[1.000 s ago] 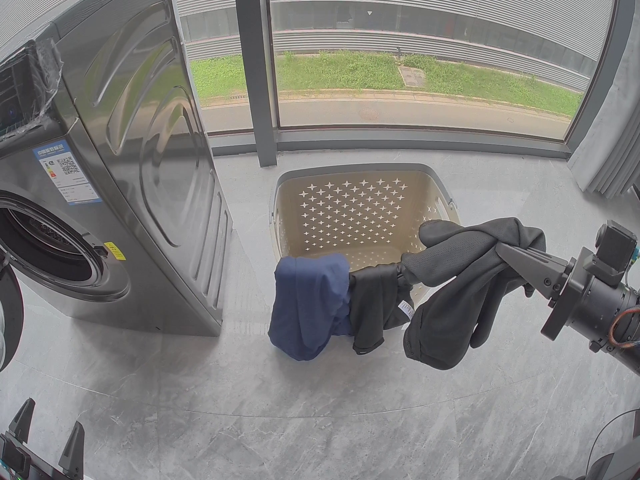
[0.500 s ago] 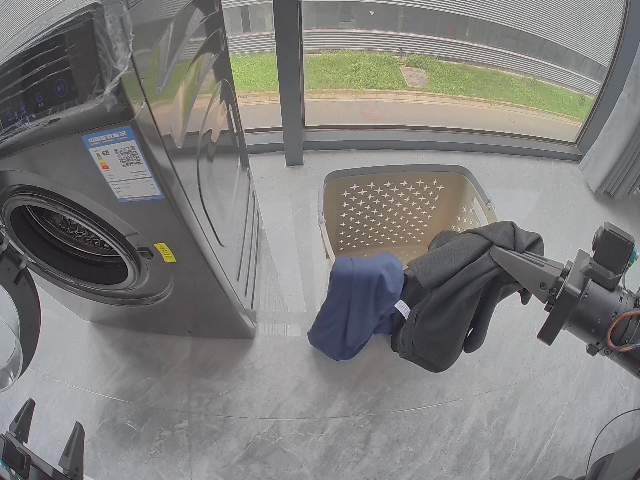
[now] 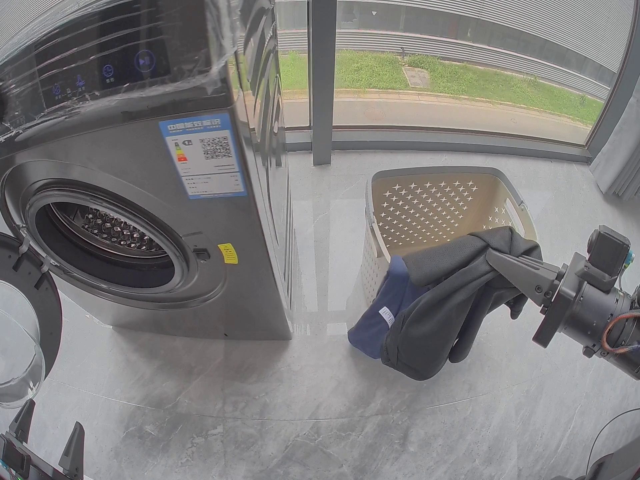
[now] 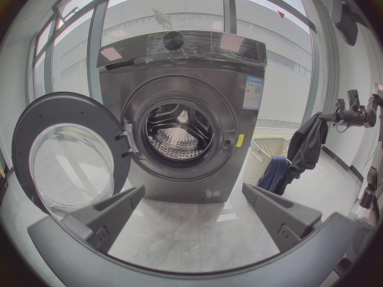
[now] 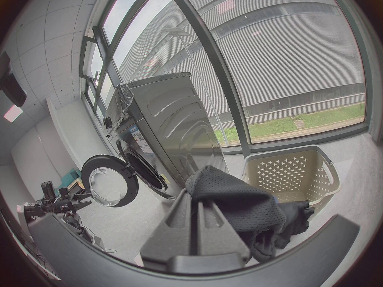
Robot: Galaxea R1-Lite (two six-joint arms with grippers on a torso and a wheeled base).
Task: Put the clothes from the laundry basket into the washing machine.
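My right gripper (image 3: 501, 261) is shut on a dark grey garment (image 3: 453, 301), which hangs from it just in front of the beige laundry basket (image 3: 440, 198). In the right wrist view the shut fingers (image 5: 197, 204) pinch the mesh-like cloth (image 5: 239, 204). A blue garment (image 3: 383, 301) is draped over the basket's front rim, partly behind the dark one. The grey washing machine (image 3: 220, 248) stands on the left, its round door (image 3: 27, 328) swung open and the drum (image 3: 110, 245) showing. My left gripper (image 4: 191, 188) is open and low, facing the drum (image 4: 177, 134).
Bare grey tiled floor (image 3: 300, 395) lies between the machine and the basket. A large window with a dark post (image 3: 323, 68) runs along the back. A curtain (image 3: 620, 148) hangs at the far right.
The head view has swung toward the washing machine, so machine and basket sit further right. The dark garment now hangs bunched under the right gripper, overlapping the blue one. The left gripper has moved sideways, still open.
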